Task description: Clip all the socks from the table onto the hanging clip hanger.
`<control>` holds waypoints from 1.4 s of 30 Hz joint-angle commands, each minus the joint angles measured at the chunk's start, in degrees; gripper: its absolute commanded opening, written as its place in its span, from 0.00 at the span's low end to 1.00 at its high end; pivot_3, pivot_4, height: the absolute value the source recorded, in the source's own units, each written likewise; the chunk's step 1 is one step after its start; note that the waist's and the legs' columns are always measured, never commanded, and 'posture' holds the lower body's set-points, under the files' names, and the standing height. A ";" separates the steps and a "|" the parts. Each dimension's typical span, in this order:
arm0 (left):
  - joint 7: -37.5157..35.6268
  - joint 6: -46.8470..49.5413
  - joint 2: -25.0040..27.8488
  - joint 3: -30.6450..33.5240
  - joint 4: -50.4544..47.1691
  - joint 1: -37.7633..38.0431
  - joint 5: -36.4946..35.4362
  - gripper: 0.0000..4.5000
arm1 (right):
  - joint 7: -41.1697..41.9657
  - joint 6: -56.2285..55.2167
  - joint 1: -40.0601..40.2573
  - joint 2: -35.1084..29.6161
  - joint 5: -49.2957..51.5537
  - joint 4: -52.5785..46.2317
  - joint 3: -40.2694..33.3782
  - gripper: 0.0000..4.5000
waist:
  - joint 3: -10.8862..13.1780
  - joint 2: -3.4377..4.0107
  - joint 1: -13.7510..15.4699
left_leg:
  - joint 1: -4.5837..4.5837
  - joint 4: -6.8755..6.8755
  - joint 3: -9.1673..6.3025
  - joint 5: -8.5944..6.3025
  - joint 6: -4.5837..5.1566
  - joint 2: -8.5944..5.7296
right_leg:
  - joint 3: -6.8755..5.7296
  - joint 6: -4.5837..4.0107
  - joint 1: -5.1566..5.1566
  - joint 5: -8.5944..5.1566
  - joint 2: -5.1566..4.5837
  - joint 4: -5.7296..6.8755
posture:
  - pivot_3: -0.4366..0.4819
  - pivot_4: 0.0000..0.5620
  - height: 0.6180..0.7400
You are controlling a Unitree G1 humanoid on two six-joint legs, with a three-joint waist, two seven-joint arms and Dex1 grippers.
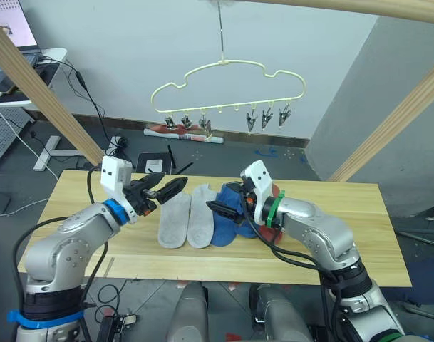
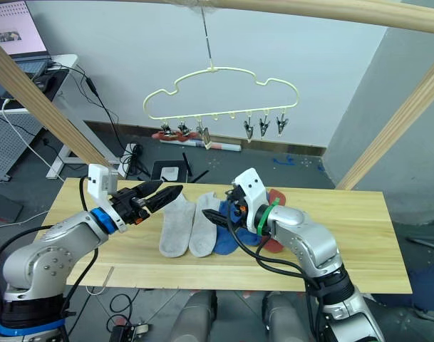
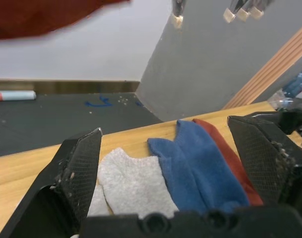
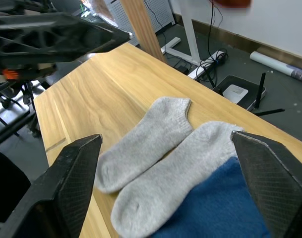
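- The clip hanger is the only holder here: a thin pale-yellow wire in a cloud outline, hung by its hook from a rod under the wooden frame bar. Small grey metal clips dangle in a row beneath it. A rust-red sock shows at the left-hand clips, though I cannot tell whether it is actually clipped.
- The remaining socks lie in a fanned row on the table, overlapping each other: two light grey socks on my left, then two blue socks, then a rust-red sock at the right end, partly hidden by my right arm.
- My left gripper hovers above the table just left of the grey pair, its two black fingers spread apart and holding nothing.
- My right gripper hangs over the blue socks, fingers wide apart and empty; in its wrist view the grey pair lies between them.
- The table is a long top of light wooden planks with visible grain.
- Slanted wooden beams flank the scene. Behind stand a white wall, a dark floor, cables and a side desk with a laptop.
- The socks are soft knit, short and ankle-cut.
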 commanded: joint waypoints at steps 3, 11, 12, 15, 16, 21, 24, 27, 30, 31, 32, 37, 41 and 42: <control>1.56 -9.60 -3.56 -3.26 -2.56 -1.10 8.83 1.00 | 2.18 -1.05 2.68 -4.50 1.33 -6.61 -3.67 0.99 | 0.01 -0.01 0.10 | -0.02 0.01 0.00 0.00 0.00 -0.01 | 0.01 0.00 0.00 0.00 0.00 -0.01 | 0.72 0.47 1.00; 2.37 -20.28 -8.30 -10.01 -1.33 -5.32 19.79 0.51 | 0.87 1.24 2.44 -6.58 3.16 -9.68 -8.75 1.00 | 0.01 -0.01 0.04 | -0.02 0.03 0.01 0.00 0.00 -0.02 | 0.00 0.01 0.01 0.01 0.01 0.02 | 0.69 0.46 1.00; 2.93 -21.32 -8.76 -10.71 -0.75 -6.19 21.35 0.43 | 0.74 1.61 2.19 -6.66 3.43 -10.10 -9.29 1.00 | 0.01 -0.01 0.03 | -0.02 0.03 0.01 0.00 0.00 -0.02 | 0.00 0.01 0.01 0.01 0.01 0.02 | 0.69 0.46 1.00; 4.12 -24.70 -10.41 -12.40 1.96 -8.88 25.74 0.37 | 0.10 2.71 1.32 -6.70 4.37 -11.28 -10.60 1.00 | 0.01 0.00 -0.01 | -0.03 0.04 0.01 0.00 0.00 -0.03 | 0.00 0.02 0.01 0.01 0.01 0.03 | 0.68 0.46 1.00; 4.92 -25.96 -10.89 -12.52 3.21 -9.74 27.23 0.37 | -0.03 3.01 1.13 -6.72 4.62 -11.67 -10.82 1.00 | 0.01 0.00 0.00 | -0.03 0.05 0.01 0.00 0.01 -0.05 | 0.00 0.02 0.02 0.01 0.01 0.04 | 0.67 0.45 1.00; 6.61 -30.80 -12.21 -12.30 7.88 -12.06 32.09 0.37 | -0.12 4.62 0.76 -6.59 6.80 -13.90 -11.78 1.00 | 0.01 0.00 -0.20 | -0.02 0.08 0.01 0.00 0.01 -0.05 | 0.00 0.04 0.02 0.03 0.02 0.05 | 0.67 0.45 1.00; 5.92 -33.15 -11.70 -12.79 8.77 -11.65 34.27 0.37 | -0.17 5.25 0.81 -6.84 7.85 -14.92 -12.08 1.00 | 0.01 0.00 -0.20 | -0.03 0.07 0.00 0.00 0.01 -0.05 | -0.02 0.04 0.02 0.03 0.02 0.05 | 0.66 0.44 1.00; 6.61 -35.64 -11.50 -12.25 9.67 -11.21 36.35 0.37 | -0.45 5.54 0.85 -7.01 8.47 -15.31 -12.52 1.00 | 0.01 0.00 -0.20 | -0.03 0.08 0.00 0.00 0.01 -0.05 | -0.02 0.04 0.03 0.03 0.02 0.07 | 0.66 0.44 1.00; 7.40 -37.59 -11.27 -12.20 12.16 -12.58 38.65 0.37 | -0.86 5.54 0.67 -6.94 8.59 -15.17 -12.66 1.00 | 0.01 -0.01 -0.22 | -0.02 0.12 -0.02 0.01 0.01 -0.05 | -0.04 0.04 0.04 0.03 0.02 0.11 | 0.66 0.44 1.00; 7.46 -38.09 -11.16 -12.36 12.81 -12.95 39.30 0.37 | -0.91 5.57 0.62 -6.91 8.58 -15.14 -12.66 1.00 | 0.01 -0.01 -0.23 | -0.02 0.12 -0.02 0.01 0.01 -0.05 | -0.04 0.04 0.04 0.03 0.02 0.12 | 0.66 0.44 1.00; 7.99 -38.61 -10.94 -12.57 13.90 -13.52 40.53 0.37 | -1.00 5.49 0.52 -6.93 8.39 -14.97 -12.61 1.00 | 0.01 -0.01 -0.24 | -0.02 0.13 -0.02 0.01 0.01 -0.05 | -0.04 0.05 0.04 0.03 0.02 0.13 | 0.65 0.45 1.00; 8.68 -40.23 -11.33 -12.50 17.29 -15.37 42.17 0.37 | -1.21 5.14 0.44 -7.10 8.06 -14.28 -12.69 1.00 | 0.01 0.00 -0.26 | -0.02 0.16 -0.02 0.01 0.01 -0.07 | -0.04 0.06 0.06 0.05 0.02 0.13 | 0.65 0.45 1.00; 8.88 -41.79 -11.63 -12.27 20.04 -17.43 42.61 0.37 | -1.66 5.11 0.36 -7.01 7.91 -13.84 -13.15 1.00 | 0.01 -0.01 -0.28 | -0.03 0.15 -0.03 0.01 0.01 -0.06 | -0.06 0.06 0.06 0.05 0.02 0.13 | 0.65 0.45 1.00; 9.07 -42.27 -11.58 -12.13 20.95 -18.13 42.82 0.37 | -1.79 5.20 0.36 -6.92 8.04 -13.86 -13.28 1.00 | 0.01 -0.01 -0.29 | -0.03 0.15 -0.04 0.01 0.01 -0.06 | -0.07 0.06 0.06 0.05 0.02 0.15 | 0.65 0.45 1.00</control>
